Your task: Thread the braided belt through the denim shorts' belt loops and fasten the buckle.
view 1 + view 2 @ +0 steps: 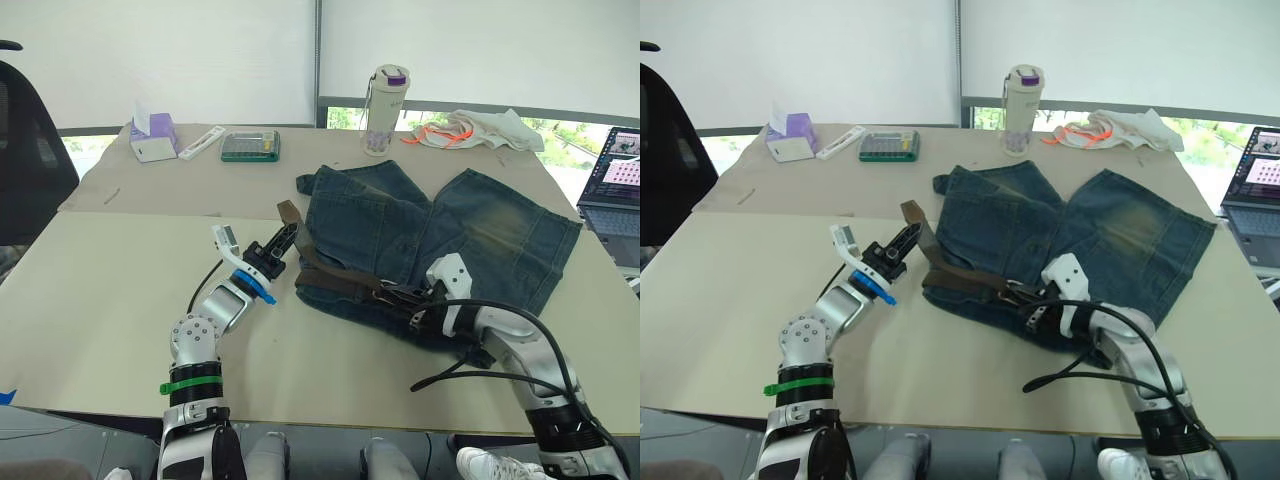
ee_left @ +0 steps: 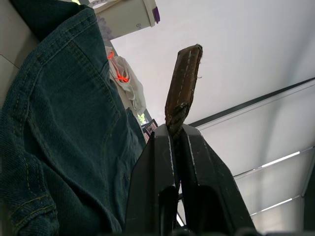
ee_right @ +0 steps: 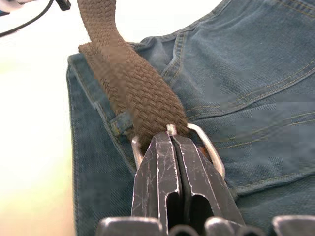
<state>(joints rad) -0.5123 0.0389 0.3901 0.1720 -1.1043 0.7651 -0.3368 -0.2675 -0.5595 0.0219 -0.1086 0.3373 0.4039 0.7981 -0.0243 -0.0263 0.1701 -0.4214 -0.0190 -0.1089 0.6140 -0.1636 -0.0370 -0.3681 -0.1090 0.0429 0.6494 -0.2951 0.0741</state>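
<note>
The middle run of the braided belt [image 3: 135, 91] is visible where it passes along the waistband of the denim shorts [image 1: 470, 235], and the prong of the buckle [image 3: 209, 150] is covered by the right tool [image 3: 173, 142]. The shorts are laid flat on the pale surface [image 1: 110, 300], waistband toward the robot, the denim dark with faded yellowish patches. The strap is seen as a coarse brown weave ending in a stitched leather tip. The silver buckle frame is thin and rounded. The left tool [image 1: 285, 240] is raised off the surface, arm angled forward, and is clamped on the belt's tip. The right tool is closed at the buckle, low over the waistband.
</note>
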